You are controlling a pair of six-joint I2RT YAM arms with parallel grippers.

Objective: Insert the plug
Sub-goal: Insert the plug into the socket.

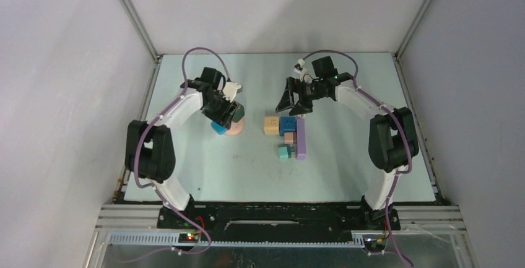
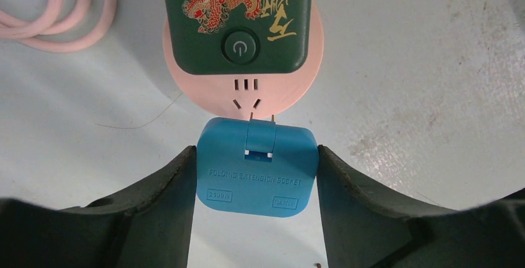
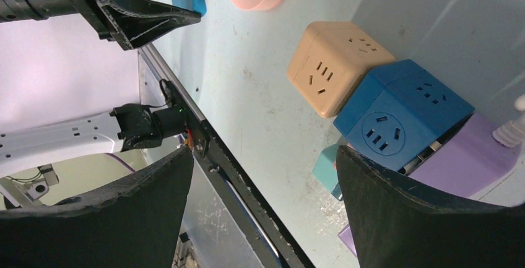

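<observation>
Carrying everything on a pale, scuffed table (image 1: 347, 175), with the socket (image 2: 297, 88), a pink round disc, lying flat on it left of middle. Reaching the left arm (image 1: 179, 110) in over the socket from its left, and bending the right arm (image 1: 365, 104) in from well to the socket's right.

Clamping the left gripper (image 2: 255, 156) on the plug (image 2: 257, 175), one finger pressing each side of its blue body. Holding the right gripper (image 3: 263, 156) with its jaws wide apart and nothing between them, right of the socket and a little farther back, above the far end of a cluster of blocks.

Grouping that cluster to the right of the socket:
- laying a purple strip (image 1: 301, 138) lengthwise along the side farthest from the socket
- setting a blue cube (image 3: 402, 113) against the strip
- setting a tan cube (image 3: 337, 64) against the blue one, on the side facing the socket
- placing a small pink cube (image 1: 290, 137) and a teal cube (image 1: 284, 151) beside the strip, nearer the arm bases

Seating a dark green adapter (image 2: 241, 8) with a dragon print and a power button on the socket, covering most of the disc. Coiling a pink cable (image 2: 62, 14) just beside the socket.

Keeping the plug's body just off the socket's rim, on the side left bare by the adapter. Pointing its two prongs (image 2: 263, 117) at the socket's angled slots, tips short of the slots and most of their length showing.
</observation>
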